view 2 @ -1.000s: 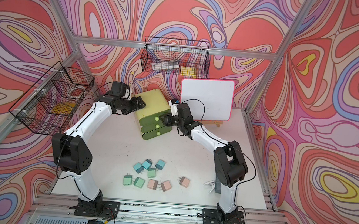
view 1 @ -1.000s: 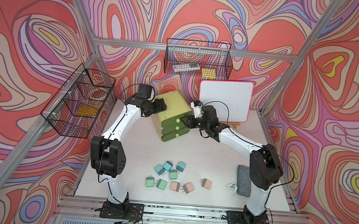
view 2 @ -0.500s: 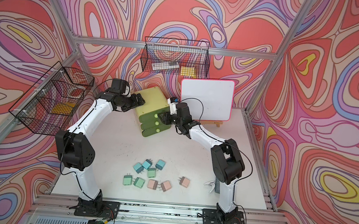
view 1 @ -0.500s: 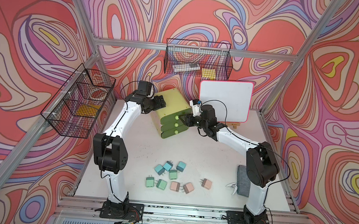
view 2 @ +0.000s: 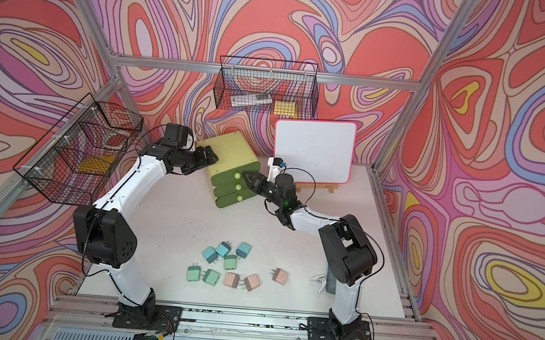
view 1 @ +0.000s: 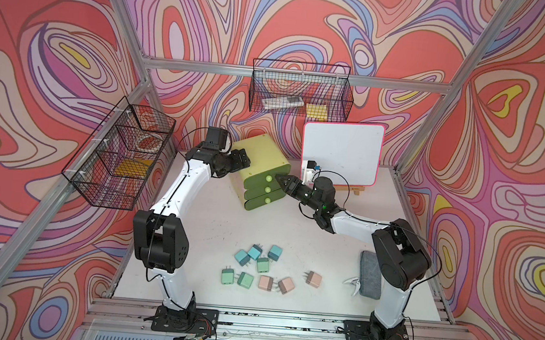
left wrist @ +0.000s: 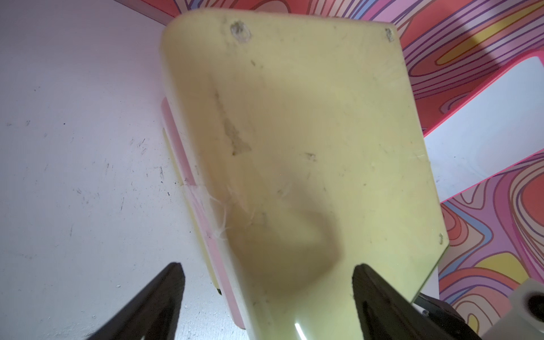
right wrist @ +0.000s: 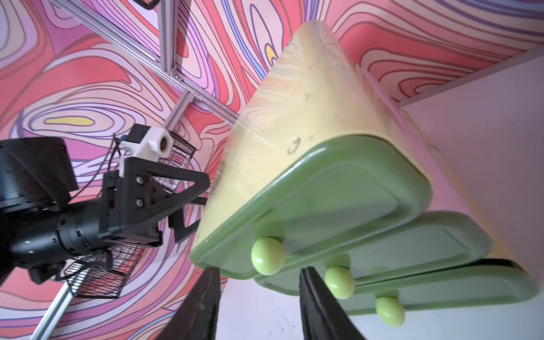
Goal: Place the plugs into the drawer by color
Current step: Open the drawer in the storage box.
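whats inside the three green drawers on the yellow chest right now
Nothing inside shows: the three drawers look pushed in, fronts covering their insides. All nine plugs lie out on the table.

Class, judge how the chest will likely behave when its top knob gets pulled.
The chest is probably stiff: hard moulded shell. Likely light, apt to slide or tip: it sits on a smooth table, left gripper at its left side. The top knob is round and glossy, so may slip.
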